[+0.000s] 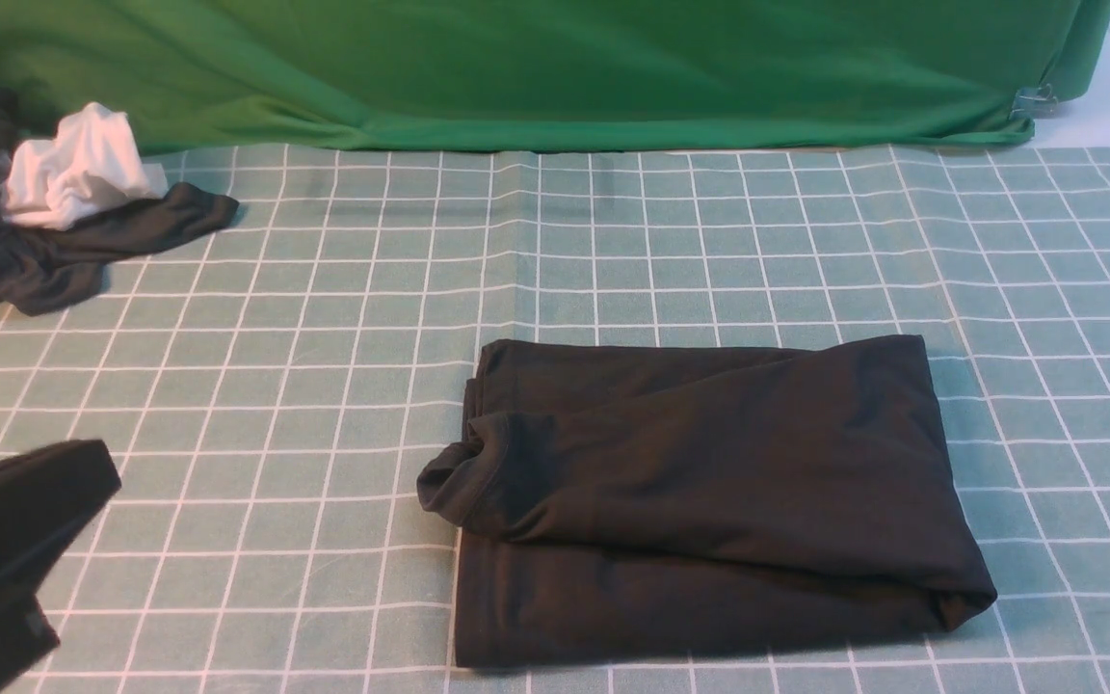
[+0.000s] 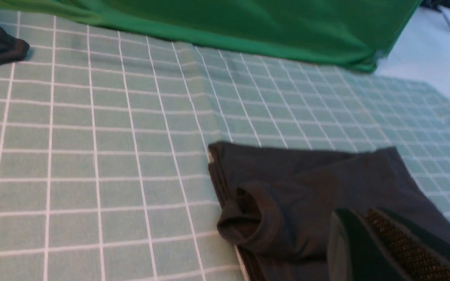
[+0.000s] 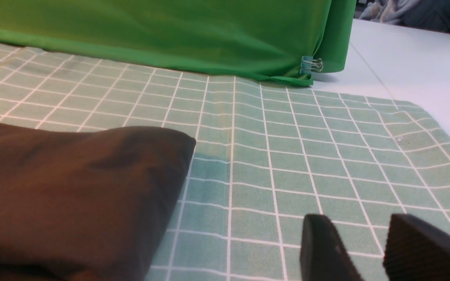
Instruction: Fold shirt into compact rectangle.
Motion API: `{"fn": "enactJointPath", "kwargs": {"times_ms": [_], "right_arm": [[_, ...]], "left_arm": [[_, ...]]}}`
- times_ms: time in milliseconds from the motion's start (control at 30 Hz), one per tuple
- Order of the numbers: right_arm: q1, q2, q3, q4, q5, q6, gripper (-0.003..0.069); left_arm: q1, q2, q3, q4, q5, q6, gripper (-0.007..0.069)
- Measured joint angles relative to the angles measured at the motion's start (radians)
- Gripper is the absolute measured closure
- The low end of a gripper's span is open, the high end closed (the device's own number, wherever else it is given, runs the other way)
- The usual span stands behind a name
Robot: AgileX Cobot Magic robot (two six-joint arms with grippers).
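The soft knit folded shirt is plain black, looking brownish in the right wrist view. The flat tablecloth is pale green with a grid of thin white lines. The draped fabric backdrop is bright green. The crumpled dark grey garment carries a white cloth.

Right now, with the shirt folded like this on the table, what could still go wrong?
1. The shirt is not a clean rectangle: a rolled cuff sticks out past its left edge and could unroll further if nudged.
2. The top layer lies slanted over the bottom one, so the fold may slide or spring open.
3. The right gripper, jaws apart and empty, sits near the shirt's corner; the left gripper is shut above the tablecloth, left of the shirt. Either might snag it when moving.
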Motion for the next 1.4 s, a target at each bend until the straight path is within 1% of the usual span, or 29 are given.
{"fn": "enactJointPath", "kwargs": {"times_ms": [133, 367, 500, 633, 700, 733, 767, 833, 867, 900, 933, 967, 1000, 1033, 1067, 1267, 1400], "right_arm": [[0.0, 0.0, 0.0, 0.0, -0.001, 0.0, 0.0423], [0.0, 0.0, 0.0, 0.0, -0.003, 0.0, 0.0421], [0.0, 0.0, 0.0, 0.0, -0.003, 0.0, 0.0421], [0.0, 0.0, 0.0, 0.0, -0.003, 0.0, 0.0421], [0.0, 0.0, 0.0, 0.0, -0.003, 0.0, 0.0421], [0.0, 0.0, 0.0, 0.0, -0.003, 0.0, 0.0421], [0.0, 0.0, 0.0, 0.0, -0.003, 0.0, 0.0421], [0.0, 0.0, 0.0, 0.0, -0.003, 0.0, 0.0421], [0.0, 0.0, 0.0, 0.0, -0.003, 0.0, 0.0421], [0.0, 0.0, 0.0, 0.0, -0.003, 0.0, 0.0421], [0.0, 0.0, 0.0, 0.0, -0.003, 0.0, 0.0421], [0.0, 0.0, 0.0, 0.0, -0.003, 0.0, 0.0421], [0.0, 0.0, 0.0, 0.0, -0.003, 0.0, 0.0421], [0.0, 0.0, 0.0, 0.0, -0.003, 0.0, 0.0421], [0.0, 0.0, 0.0, 0.0, -0.004, 0.0, 0.0421], [0.0, 0.0, 0.002, 0.0, -0.004, 0.0, 0.0421], [0.0, 0.0, 0.005, 0.0, -0.004, 0.0, 0.0421]], "left_arm": [[0.0, 0.0, 0.004, 0.007, -0.068, 0.0, 0.061], [0.0, 0.0, 0.005, 0.065, -0.079, 0.018, 0.061], [0.0, 0.0, 0.006, 0.077, -0.079, 0.024, 0.061], [0.0, 0.0, 0.015, 0.128, -0.096, 0.034, 0.061], [0.0, -0.017, 0.068, 0.169, -0.162, 0.044, 0.061], [0.0, -0.019, 0.073, 0.173, -0.168, 0.044, 0.061], [0.0, -0.051, 0.135, 0.216, -0.231, 0.04, 0.061], [0.0, -0.081, 0.176, 0.247, -0.263, 0.021, 0.061], [0.0, -0.128, 0.255, 0.316, -0.314, -0.031, 0.061], [0.0, -0.162, 0.301, 0.363, -0.329, -0.069, 0.061], [0.0, -0.169, 0.31, 0.372, -0.33, -0.069, 0.061], [0.0, -0.235, 0.381, 0.441, -0.337, -0.143, 0.061], [0.0, -0.243, 0.399, 0.454, -0.339, -0.15, 0.061], [0.0, -0.305, 0.461, 0.483, -0.338, -0.194, 0.061], [0.0, -0.342, 0.488, 0.491, -0.337, -0.213, 0.061], [0.0, -0.372, 0.505, 0.504, -0.36, -0.206, 0.0608], [0.0, -0.372, 0.505, 0.5, -0.348, -0.194, 0.0601]]}}
